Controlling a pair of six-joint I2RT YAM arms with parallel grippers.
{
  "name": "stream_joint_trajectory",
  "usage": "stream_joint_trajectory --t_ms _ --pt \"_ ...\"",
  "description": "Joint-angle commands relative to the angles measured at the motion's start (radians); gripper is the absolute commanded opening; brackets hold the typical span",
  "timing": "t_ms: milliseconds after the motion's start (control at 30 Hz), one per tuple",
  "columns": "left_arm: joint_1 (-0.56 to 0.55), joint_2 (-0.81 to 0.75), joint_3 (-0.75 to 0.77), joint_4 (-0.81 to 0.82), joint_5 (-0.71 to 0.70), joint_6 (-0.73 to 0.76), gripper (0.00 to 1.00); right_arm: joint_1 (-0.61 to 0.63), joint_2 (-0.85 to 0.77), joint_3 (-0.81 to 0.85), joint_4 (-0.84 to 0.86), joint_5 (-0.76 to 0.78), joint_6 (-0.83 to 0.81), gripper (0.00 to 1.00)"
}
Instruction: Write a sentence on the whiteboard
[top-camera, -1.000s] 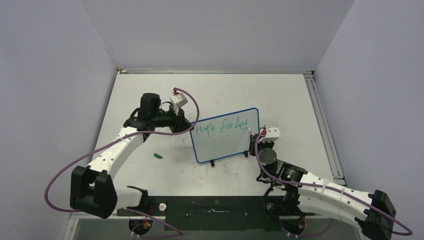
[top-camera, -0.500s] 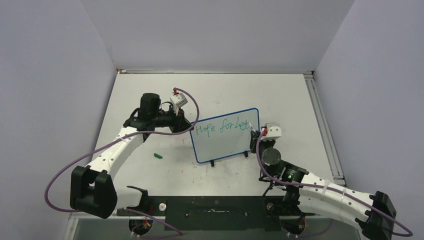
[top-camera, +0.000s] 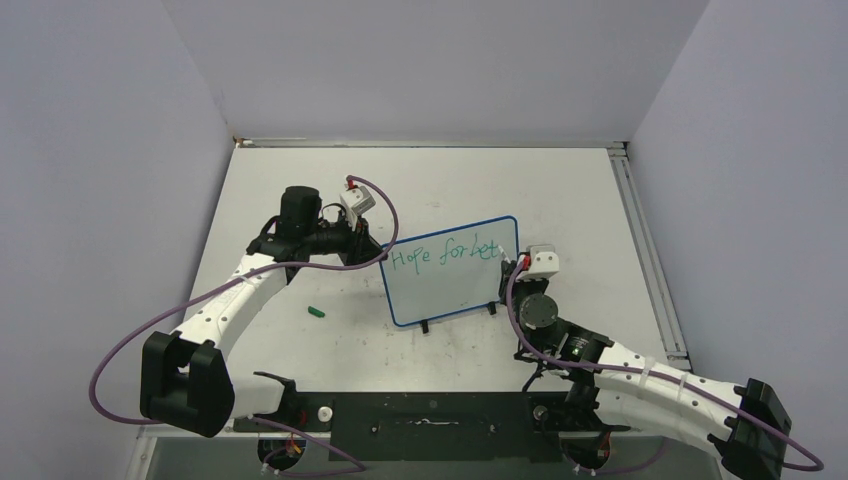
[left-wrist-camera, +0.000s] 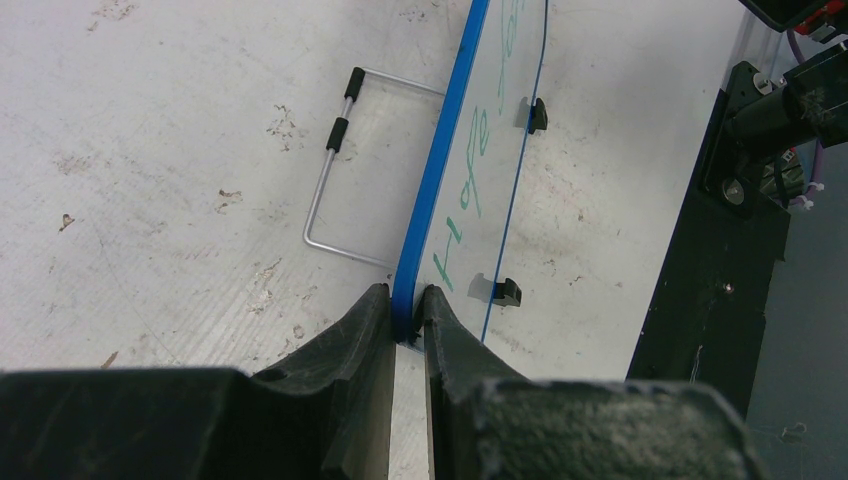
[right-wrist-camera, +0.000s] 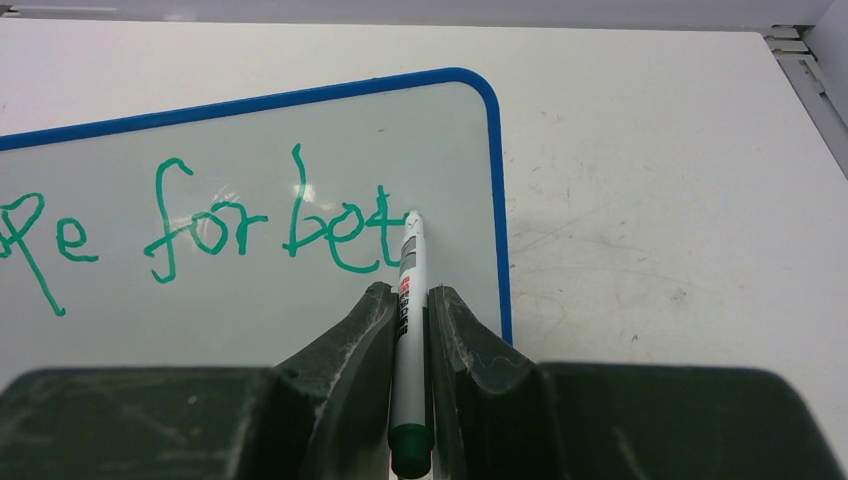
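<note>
The whiteboard (top-camera: 450, 290), white with a blue frame, stands on small black feet at mid table. Its green sentence (top-camera: 443, 256) reads "Hope for bet" on one line. My left gripper (left-wrist-camera: 408, 300) is shut on the board's blue left edge (left-wrist-camera: 432, 190), with one finger on each face. My right gripper (right-wrist-camera: 408, 300) is shut on a white marker (right-wrist-camera: 409, 285) with a green end. The marker's tip touches the board just right of the last "t" (right-wrist-camera: 388, 230), close to the right frame. In the top view the right gripper (top-camera: 508, 268) sits at the board's right edge.
A small green cap (top-camera: 316, 312) lies on the table left of the board. A bent wire stand (left-wrist-camera: 335, 170) lies behind the board. The black base plate (top-camera: 430, 410) runs along the near edge, a metal rail (top-camera: 645, 250) along the right, and walls close in on three sides.
The right wrist with the marker shifted slightly right and up, then slightly back left by the board's right edge. The left arm and the board have stayed still.
</note>
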Motion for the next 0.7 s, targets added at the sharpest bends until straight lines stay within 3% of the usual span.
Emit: stream_joint_trajectory --t_ms 0,467,667 --pt "-0.003 0.014 0.011 -0.053 -0.044 0.038 0.0 -0.008 0.002 0.006 0.03 0.034 -0.002 0.05" --pt "-0.003 0.013 0.012 -0.054 -0.043 0.039 0.0 -0.008 -0.073 0.0 0.044 -0.001 -0.034 0.05" --pt "-0.003 0.012 0.01 -0.055 -0.044 0.039 0.0 -0.009 -0.028 0.011 0.103 -0.016 -0.073 0.05"
